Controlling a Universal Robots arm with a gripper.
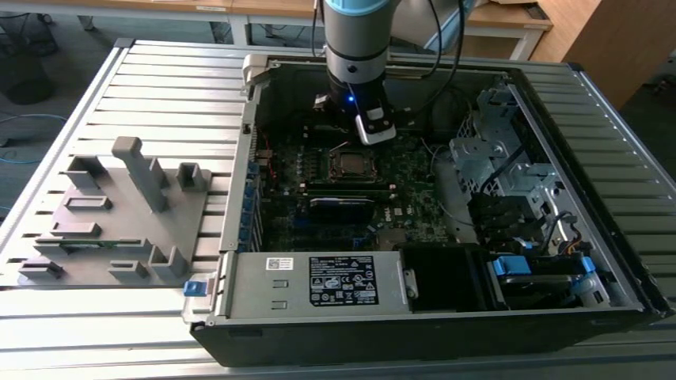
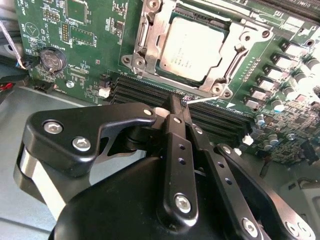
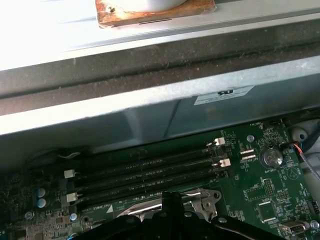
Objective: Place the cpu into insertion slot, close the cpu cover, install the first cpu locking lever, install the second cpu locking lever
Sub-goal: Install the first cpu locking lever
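My gripper (image 2: 176, 101): clenched empty, tips at locking lever (image 2: 206, 97), likely to push it.
Cpu (image 2: 192, 47): seated under lowered cpu cover (image 2: 150, 42).

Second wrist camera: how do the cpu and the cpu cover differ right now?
The cpu is a solid, pale grey square. The cpu cover is an open silvery frame with a window. The cpu is smaller and shows through that window, while the cpu cover runs round its edges. Both are metal-faced and appear to lie flat against the motherboard.
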